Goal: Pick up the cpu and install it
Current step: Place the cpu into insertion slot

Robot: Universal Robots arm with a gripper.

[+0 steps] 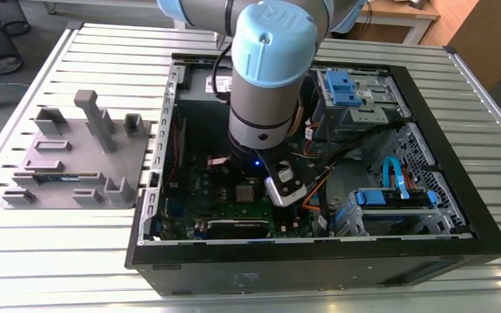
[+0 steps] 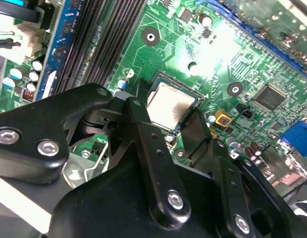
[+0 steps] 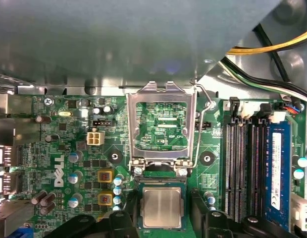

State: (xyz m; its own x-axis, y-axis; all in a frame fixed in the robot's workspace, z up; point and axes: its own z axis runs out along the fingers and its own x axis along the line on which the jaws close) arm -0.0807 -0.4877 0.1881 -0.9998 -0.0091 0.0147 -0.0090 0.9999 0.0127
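The cpu (image 3: 162,207), a flat square chip with a silver top, lies in the motherboard socket in both wrist views, also at cpu (image 2: 169,105). My gripper (image 3: 162,212) hangs right over it, open. One black finger (image 3: 127,214) stands on each side of the chip, with a thin strip of board showing between finger and socket edge. The second wrist view shows the gripper (image 2: 168,119) astride the chip in the same way. In the exterior view the arm's wrist (image 1: 259,140) reaches down into the open computer case (image 1: 320,251).
The socket's metal load plate (image 3: 161,124) stands flipped open beside the cpu, its lever (image 3: 202,129) raised. Memory slots (image 3: 242,163) and a blue stick (image 3: 277,168) run nearby. Cables (image 3: 272,49) cross above. A grey fixture tray (image 1: 76,156) lies at the exterior view's left.
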